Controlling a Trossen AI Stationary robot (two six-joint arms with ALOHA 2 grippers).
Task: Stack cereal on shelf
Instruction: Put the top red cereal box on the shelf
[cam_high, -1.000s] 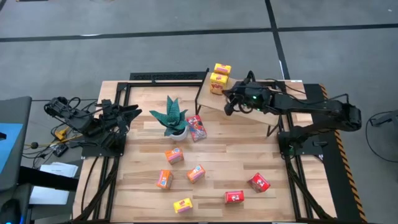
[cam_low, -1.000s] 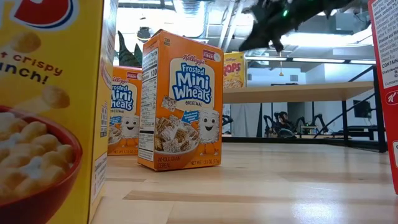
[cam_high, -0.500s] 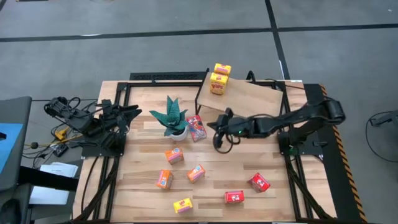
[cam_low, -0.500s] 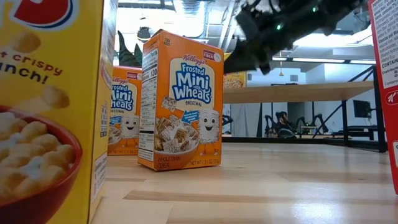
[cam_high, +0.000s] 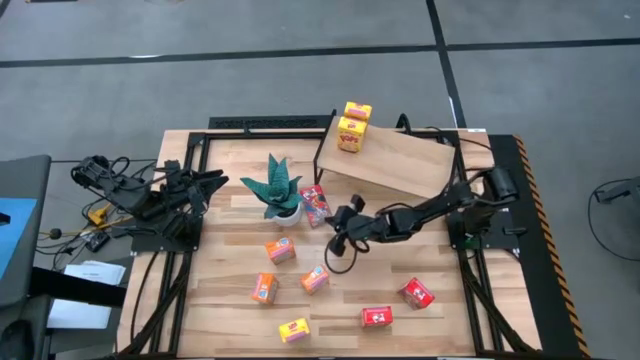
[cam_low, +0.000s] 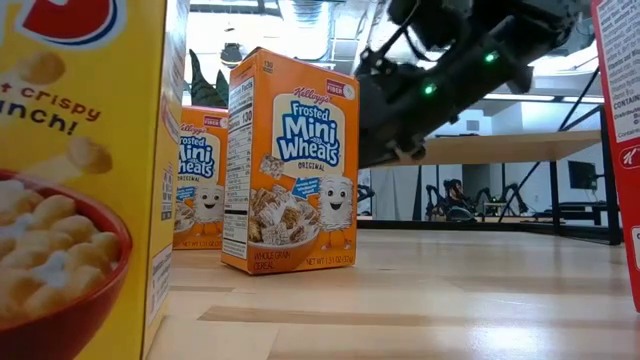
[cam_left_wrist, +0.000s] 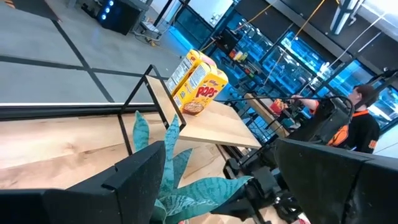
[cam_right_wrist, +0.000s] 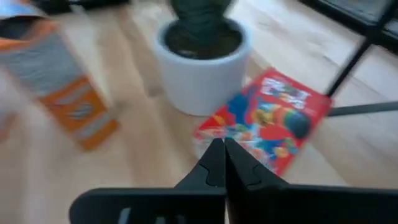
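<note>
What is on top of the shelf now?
Two yellow boxes stand close together at the far left corner of the shelf. The rest of the board shows bare; nothing is covered from above.

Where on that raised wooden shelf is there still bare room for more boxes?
The shelf is bare everywhere right of the two yellow boxes stacked at its left end. The tabletop is crowded between the plant and the near edge.

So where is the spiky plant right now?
In the high view, the teal plant in its white pot stands left of the table's middle, with a red cereal box lying just to its right and the shelf farther right.
</note>
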